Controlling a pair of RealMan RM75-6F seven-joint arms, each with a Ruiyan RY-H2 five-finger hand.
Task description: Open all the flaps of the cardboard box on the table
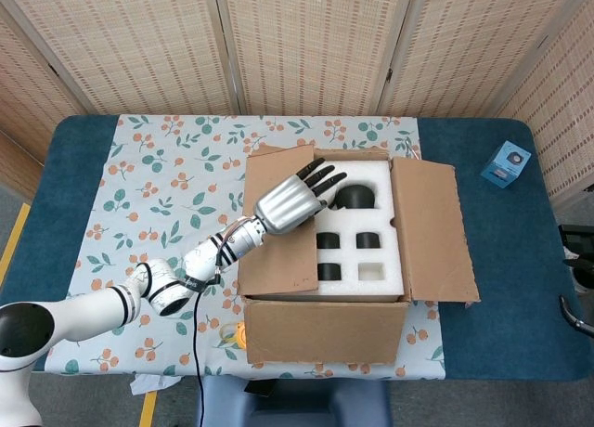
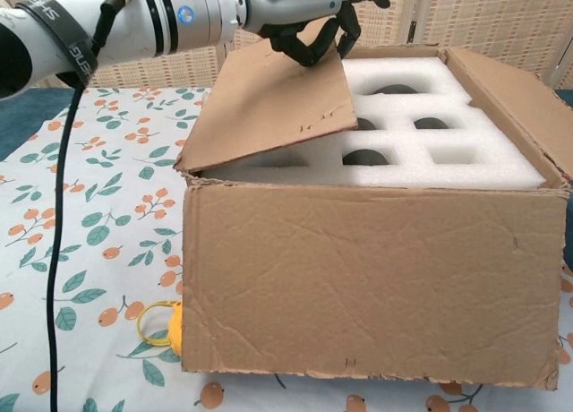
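Observation:
The cardboard box (image 1: 325, 332) (image 2: 376, 278) stands mid-table with a white foam insert (image 1: 373, 251) (image 2: 466, 166) showing inside. My left hand (image 1: 290, 202) (image 2: 304, 7) grips the free edge of the left flap (image 1: 271, 251) (image 2: 269, 107), fingers hooked under it, and holds it tilted up at a slant above the foam. The right flap (image 1: 434, 232) (image 2: 515, 90) lies folded outward. The far flap (image 1: 320, 152) stands at the back. My right hand just shows at the far right edge of the head view.
A floral cloth (image 1: 158, 167) covers the table's middle. A small blue box (image 1: 507, 162) sits at the far right on the blue tabletop. A yellow ring-shaped object (image 1: 237, 332) (image 2: 161, 327) lies by the box's front left corner, to the right of my arm's black cable (image 2: 63, 251).

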